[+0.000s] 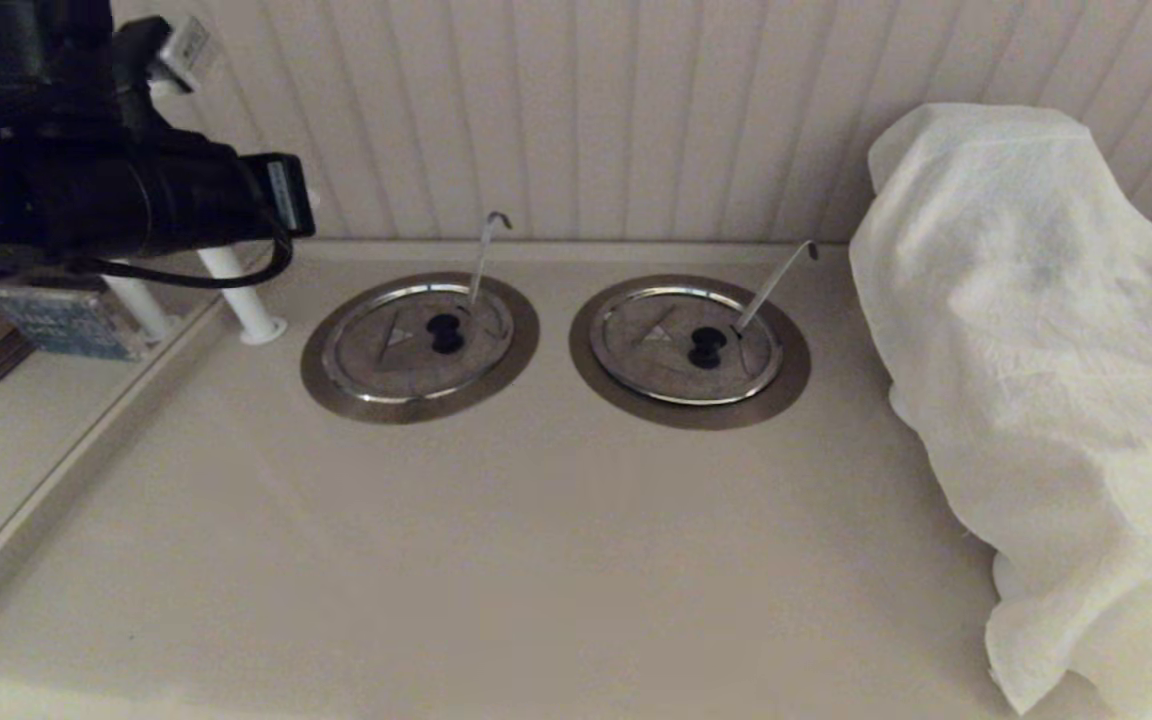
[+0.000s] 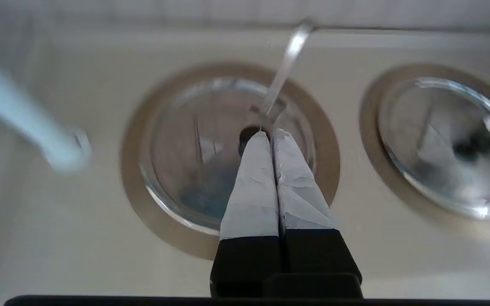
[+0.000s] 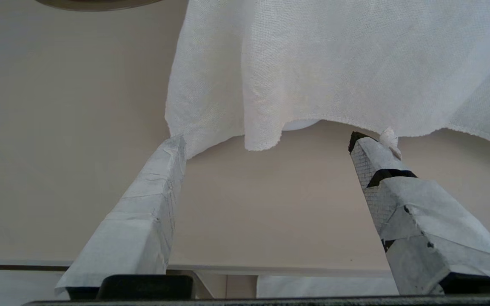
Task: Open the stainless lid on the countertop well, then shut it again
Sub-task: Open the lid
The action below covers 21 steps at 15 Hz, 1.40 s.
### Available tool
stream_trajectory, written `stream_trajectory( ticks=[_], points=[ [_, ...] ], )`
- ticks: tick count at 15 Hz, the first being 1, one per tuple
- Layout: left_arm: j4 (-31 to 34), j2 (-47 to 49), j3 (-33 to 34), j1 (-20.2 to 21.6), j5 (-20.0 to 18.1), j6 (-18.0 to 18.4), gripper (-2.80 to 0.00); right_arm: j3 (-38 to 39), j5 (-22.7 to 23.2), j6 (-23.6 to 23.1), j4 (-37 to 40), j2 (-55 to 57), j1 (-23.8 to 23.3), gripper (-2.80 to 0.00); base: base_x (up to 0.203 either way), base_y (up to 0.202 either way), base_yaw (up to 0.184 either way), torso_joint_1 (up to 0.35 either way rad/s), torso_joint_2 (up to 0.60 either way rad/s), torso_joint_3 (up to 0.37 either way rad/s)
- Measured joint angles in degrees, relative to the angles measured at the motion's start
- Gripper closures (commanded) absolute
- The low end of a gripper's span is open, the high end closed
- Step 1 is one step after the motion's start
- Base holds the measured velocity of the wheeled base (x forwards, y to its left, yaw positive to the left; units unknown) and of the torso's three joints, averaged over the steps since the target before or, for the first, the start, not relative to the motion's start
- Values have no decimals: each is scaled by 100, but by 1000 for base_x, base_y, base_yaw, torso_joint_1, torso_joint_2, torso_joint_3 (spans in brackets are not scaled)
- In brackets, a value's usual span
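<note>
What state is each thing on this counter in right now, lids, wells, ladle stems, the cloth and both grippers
stainless lid: seated flat, closed.
countertop well: covered by its lid.
near-upright ladle stem: poking up through the lid.
twin lid: closed.
slanted stem: leaning right.
white cloth: draped over something hidden.
left gripper: shut, empty, above the lid's knob.
right gripper: open, empty, near the cloth.

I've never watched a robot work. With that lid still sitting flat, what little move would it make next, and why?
Probably open the left gripper. It is shut, its tips pointing at the black knob of the lid, which still lies flat in its well. Shut fingers cannot get around the knob, so they would likely need to part first.
</note>
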Motion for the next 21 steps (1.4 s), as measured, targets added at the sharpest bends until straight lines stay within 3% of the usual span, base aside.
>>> stream_trajectory(
  ticks=[4,5,8,10,13,18,21],
  points=[
    [-564,712,302,-78,138,-36,0,0,-2,-4,0,0,0,-280,0,0,0,0,0,0],
    [-877,920,386,-136,150,-29,-280,0,0,-2,0,0,0,-280,0,0,0,0,0,0],
    [-2011,1387,760,-392,183,169,-280,0,-2,0,0,0,0,-280,0,0,0,0,0,0],
    [-2402,1640,816,-471,330,188,-280,0,0,0,0,0,0,-280,0,0,0,0,0,0],
    [-2774,2105,709,-488,502,174,-280,0,-2,-5,2,0,0,-280,0,0,0,0,0,0],
    [-4288,3013,493,-411,751,163,-280,0,-2,-2,0,0,0,-280,0,0,0,0,0,0],
    [-4499,3550,-64,-366,1319,156,-280,0,0,-2,0,0,0,-280,0,0,0,0,0,0]
  ],
)
